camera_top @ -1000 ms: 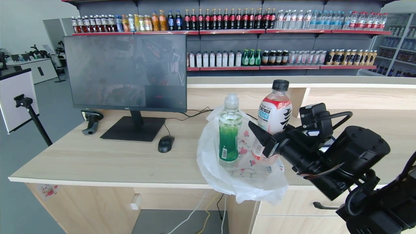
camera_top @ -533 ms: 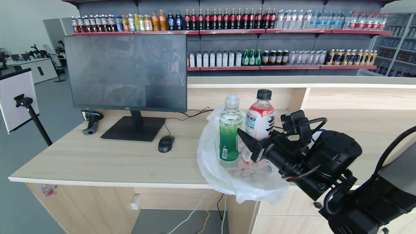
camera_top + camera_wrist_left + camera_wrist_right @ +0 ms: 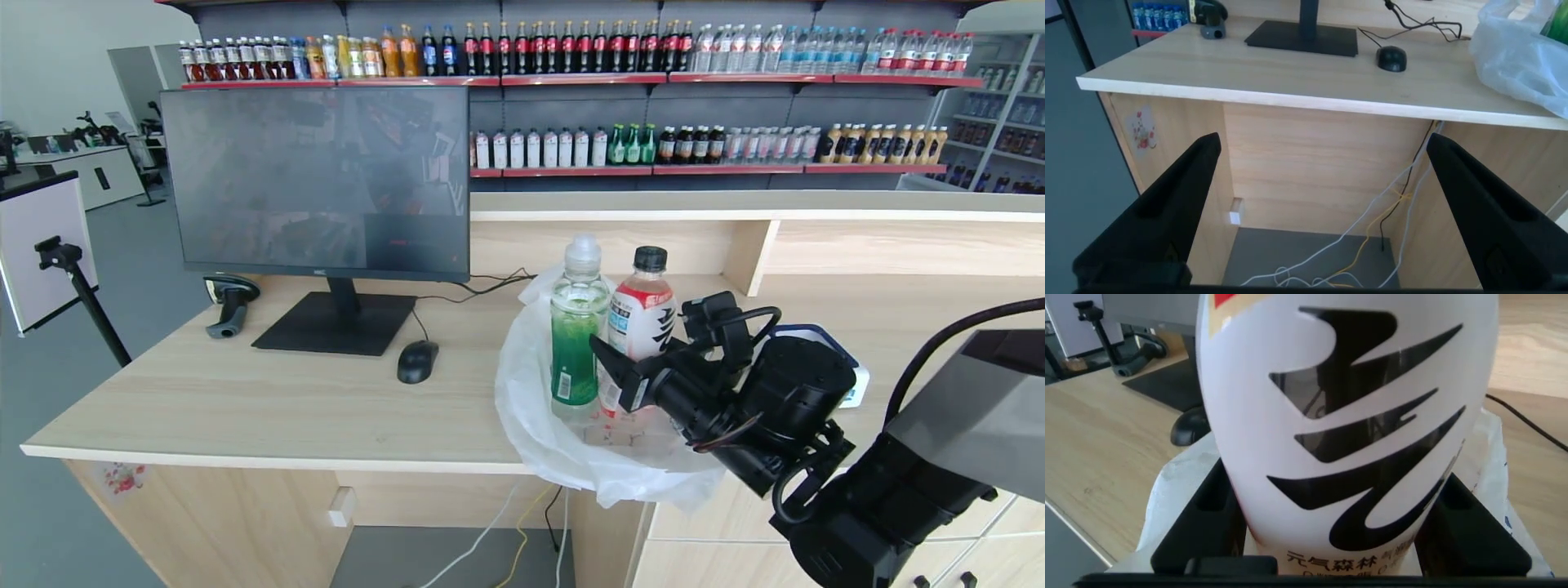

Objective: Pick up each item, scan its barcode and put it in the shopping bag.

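A white shopping bag (image 3: pixel 539 425) lies open on the wooden counter (image 3: pixel 245 400) near its front edge. A green-labelled bottle (image 3: pixel 575 335) stands upright inside it. Just to its right, my right gripper (image 3: pixel 633 371) is shut on a white bottle (image 3: pixel 641 327) with a red-and-black label and a black cap, held upright with its base down in the bag. In the right wrist view the white bottle (image 3: pixel 1347 416) sits between the dark fingers (image 3: pixel 1208 506) above the bag (image 3: pixel 1176 482). My left gripper (image 3: pixel 1323 212) hangs open and holds nothing, below the counter edge (image 3: pixel 1290 86) in front of the cabinet.
A monitor (image 3: pixel 318 180) stands at the back left, with a black mouse (image 3: pixel 417 360) and a handheld scanner (image 3: pixel 230 304) near its foot. A white-and-blue box (image 3: pixel 853 380) lies behind my right arm. Cables (image 3: pixel 1388 212) hang under the counter. Shelves of drinks (image 3: pixel 653 57) line the back wall.
My right gripper has carried the white bottle down and to the left, from above the bag to inside it beside the green bottle. The left arm has not visibly moved.
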